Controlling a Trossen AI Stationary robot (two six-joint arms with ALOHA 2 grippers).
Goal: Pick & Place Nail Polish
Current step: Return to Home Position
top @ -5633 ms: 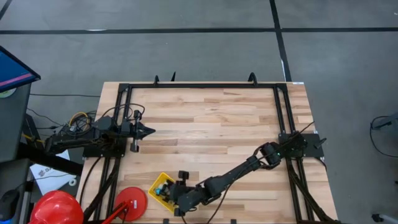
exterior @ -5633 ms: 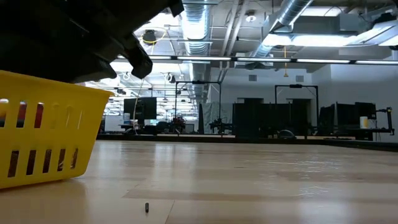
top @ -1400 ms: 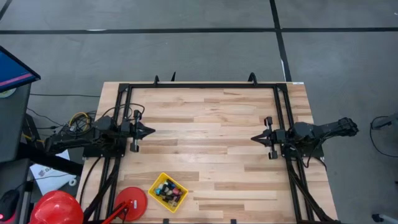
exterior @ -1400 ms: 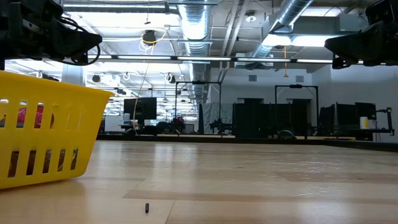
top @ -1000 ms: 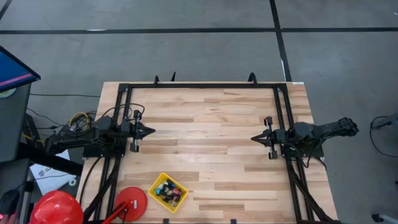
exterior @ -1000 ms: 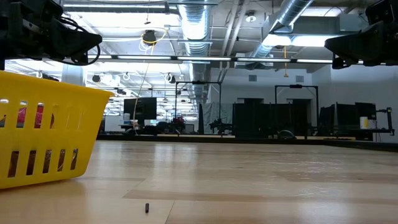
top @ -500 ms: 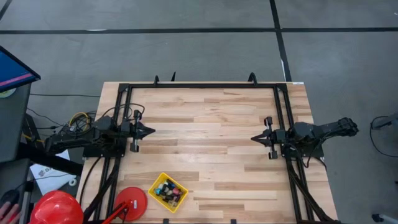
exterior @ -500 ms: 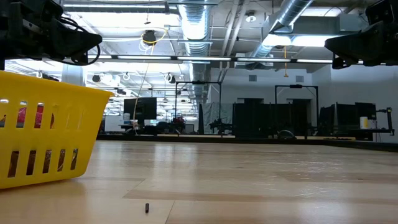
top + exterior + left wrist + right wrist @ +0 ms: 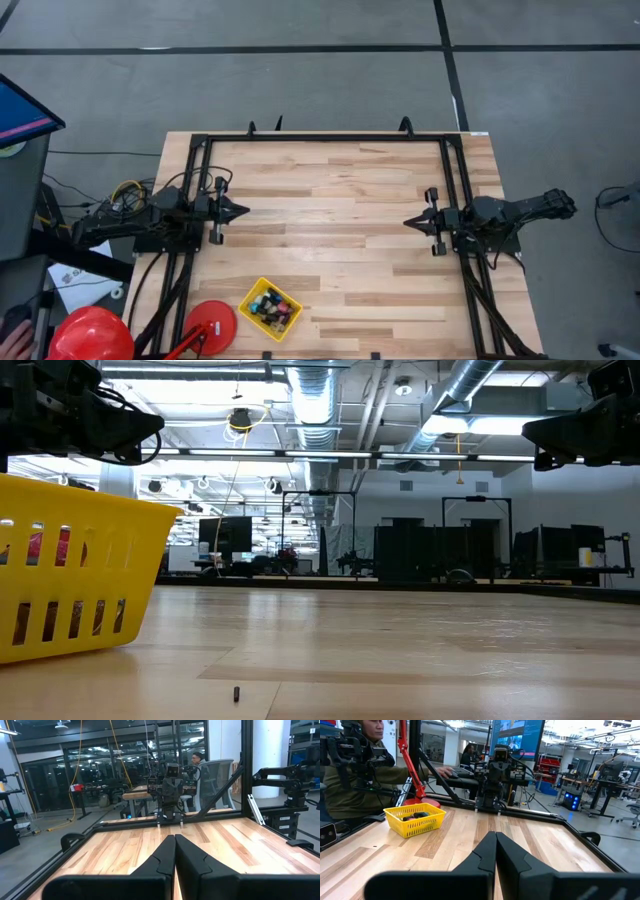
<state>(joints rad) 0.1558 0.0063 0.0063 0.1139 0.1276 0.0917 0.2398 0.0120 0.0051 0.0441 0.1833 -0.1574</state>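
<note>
Nail polish bottles [image 9: 268,305] lay heaped inside the slotted yellow plastic basket [image 9: 247,299], too small to tell which way each pointed. Left gripper [image 9: 240,211] and right gripper [image 9: 410,222] hung well away from the basket over the plank table [image 9: 340,180], fingers pressed together, holding nothing.

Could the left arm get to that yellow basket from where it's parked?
Probably yes. The left gripper, shut, rests at the table's left side; the yellow basket stands on that same side, nearer the front, with only bare wood between. The right gripper waits opposite.
</note>
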